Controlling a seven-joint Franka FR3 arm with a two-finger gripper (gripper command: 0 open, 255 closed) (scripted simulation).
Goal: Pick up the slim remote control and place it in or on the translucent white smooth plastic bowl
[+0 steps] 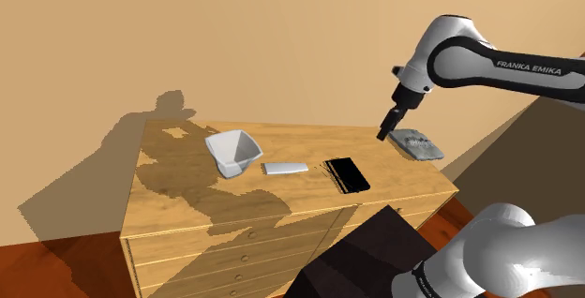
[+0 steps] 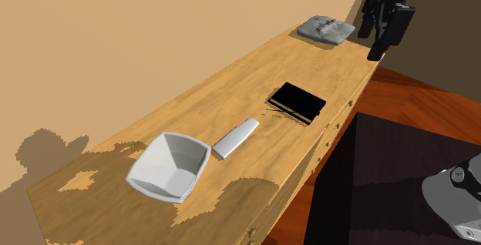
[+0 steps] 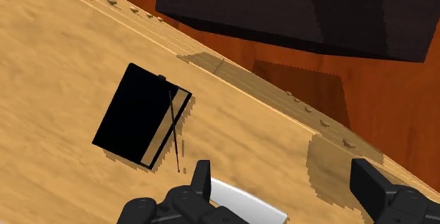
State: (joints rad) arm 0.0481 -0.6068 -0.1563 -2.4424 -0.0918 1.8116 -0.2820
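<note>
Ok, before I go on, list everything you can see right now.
Dresser: one, light wood, by the tan wall.
Bowl: one, white, on the dresser, shoulder view's left.
Remote: one, pale grey, just right of the bowl, apart from it.
Flat book-like thing: one, black, right of the remote.
Pad: one, mottled grey, dresser's right end.
Stand: one, dark, lower right.
Arm: one, white.
Gripper: one, black, open, empty, near the pad.

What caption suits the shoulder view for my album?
Open gripper hangs beside a grey pad; on the dresser, the remote lies between white bowl and black book.
</note>
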